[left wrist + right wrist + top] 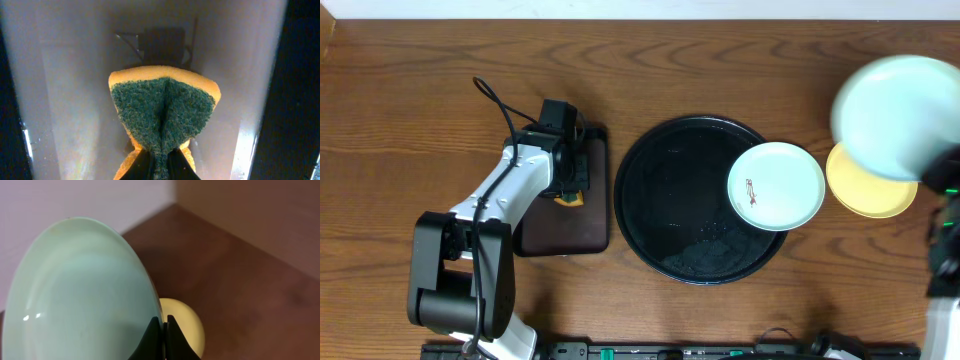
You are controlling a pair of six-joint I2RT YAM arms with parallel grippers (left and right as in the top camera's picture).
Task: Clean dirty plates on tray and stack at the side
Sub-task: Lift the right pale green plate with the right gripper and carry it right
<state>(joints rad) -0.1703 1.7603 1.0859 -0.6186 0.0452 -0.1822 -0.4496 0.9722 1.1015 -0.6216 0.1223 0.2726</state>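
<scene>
A brown wooden table (720, 60) is filling the overhead view. The large round black tray (665, 200) is sitting at the middle of the table, slightly toward the right edge. It is glossy, has a low rim, and is showing faint pale specks on the side toward the near edge.

Just beside it, toward the left edge, a smaller dark rectangular tray (560, 235) is lying flat.

Three small round plates are gathering on the right side. A pale mint plate (895, 115) is hanging raised and blurred near the right edge. In the right wrist view it is tilting steeply, with light glinting on its smooth face (75, 295). The right gripper (164, 335) is pinching its lower rim, fingers closed tight on it.

A second mint-white plate (776, 186) is lying on the right part of the round tray, overhanging the rim toward the right edge. It is carrying a small reddish-brown smear (752, 187) near its left side.

A pale yellow plate (870, 195) is resting flat on the wood near the right edge, partly under the raised plate in the overhead view.

The left gripper (160, 165) is hovering over the rectangular tray, squeezing a yellow sponge (162, 112) so that its green scouring face is folding inward. Whether the sponge is touching the tray is unclear.
</scene>
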